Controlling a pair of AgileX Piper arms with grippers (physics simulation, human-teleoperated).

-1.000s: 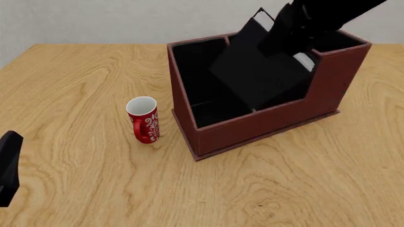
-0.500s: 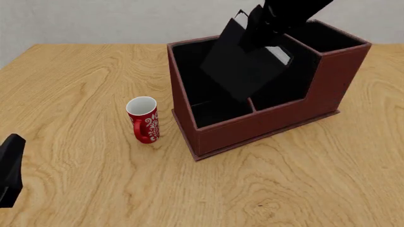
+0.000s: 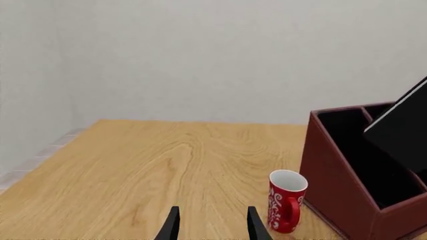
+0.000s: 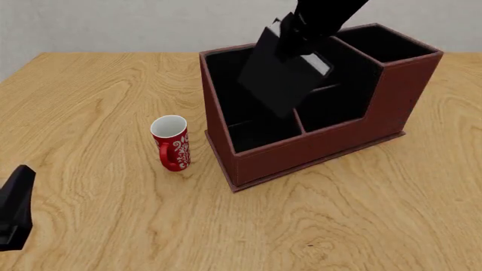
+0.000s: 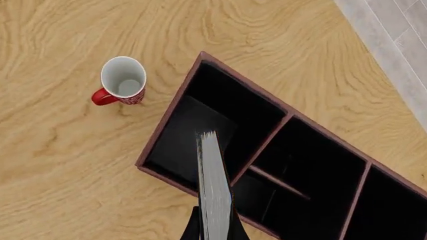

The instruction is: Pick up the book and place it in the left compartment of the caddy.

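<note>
The black book (image 4: pixel 275 79) hangs tilted over the dark red caddy (image 4: pixel 316 152), with my right gripper (image 4: pixel 303 35) shut on its upper end. Its lowest corner dips inside the caddy's walls, close to the divider beside the left compartment (image 4: pixel 226 84). In the right wrist view, the book's white page edges (image 5: pixel 213 185) run between the fingers of the right gripper (image 5: pixel 215 227), above the left compartment (image 5: pixel 227 95). My left gripper (image 3: pixel 213 225) is open and holds nothing. It stays low at the near left of the table (image 4: pixel 15 206), far from the caddy (image 3: pixel 333 175).
A red mug (image 4: pixel 170 141) with white patterns stands upright on the table just left of the caddy, also seen as the mug (image 5: pixel 123 80) and the mug (image 3: pixel 287 207). The caddy's tall raised section (image 4: pixel 384 42) is at its far right. A pale wall lies behind the table.
My right gripper has carried the book leftward and slightly up, from over the caddy's middle sections toward the left side. The left gripper has barely shifted.
</note>
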